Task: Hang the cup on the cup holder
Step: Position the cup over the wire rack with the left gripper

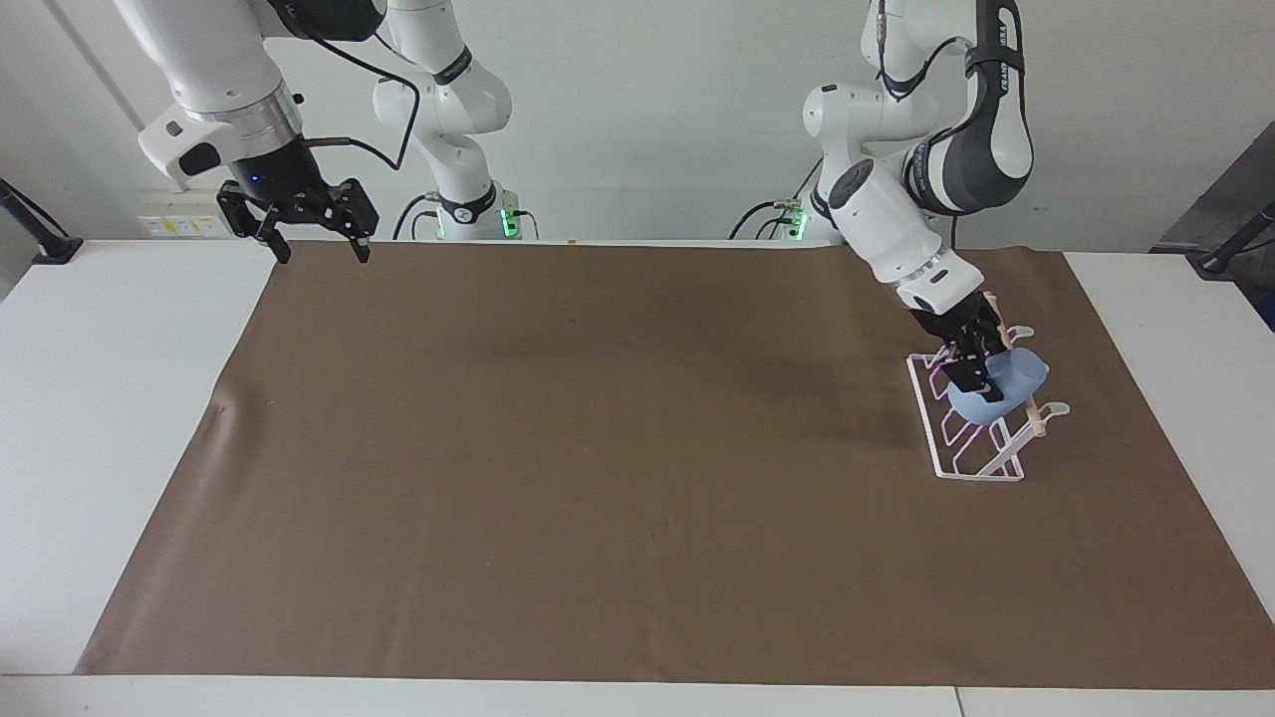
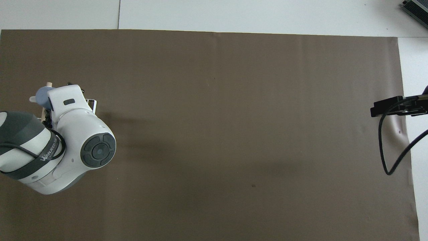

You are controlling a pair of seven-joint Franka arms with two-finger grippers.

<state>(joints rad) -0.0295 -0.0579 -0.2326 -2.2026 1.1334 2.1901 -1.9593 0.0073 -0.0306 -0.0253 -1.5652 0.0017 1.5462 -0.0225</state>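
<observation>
- The left tool [image 1: 971, 360] is low over the cup holder [image 1: 971, 423] at the left arm's end of the table [image 1: 120, 418], its fingers opening at the rim of the cup [image 1: 1001, 388].
- The cup, a small light blue tumbler, lies tilted against the holder's wooden rod [image 1: 1031, 406]. Its long axis slants down toward the slanted wire frame. Whether a peg is inside its mouth cannot be told.
- In the overhead view the left arm's wrist covers most of the holder; only a sliver of the cup [image 2: 42, 96] shows past it.
- My reading: the hanging step is at or near its end. The coming move turns on the cup sitting firmly on the rack before the fingers draw away.
- The right tool [image 1: 314, 231], fingers apart and empty, hangs in the air over the brown mat [image 1: 598, 448] at its corner toward the right arm's end of the table, well apart from the holder. That arm waits.
- Nothing else stands on the mat around the holder, so nothing blocks a retreat upward.
</observation>
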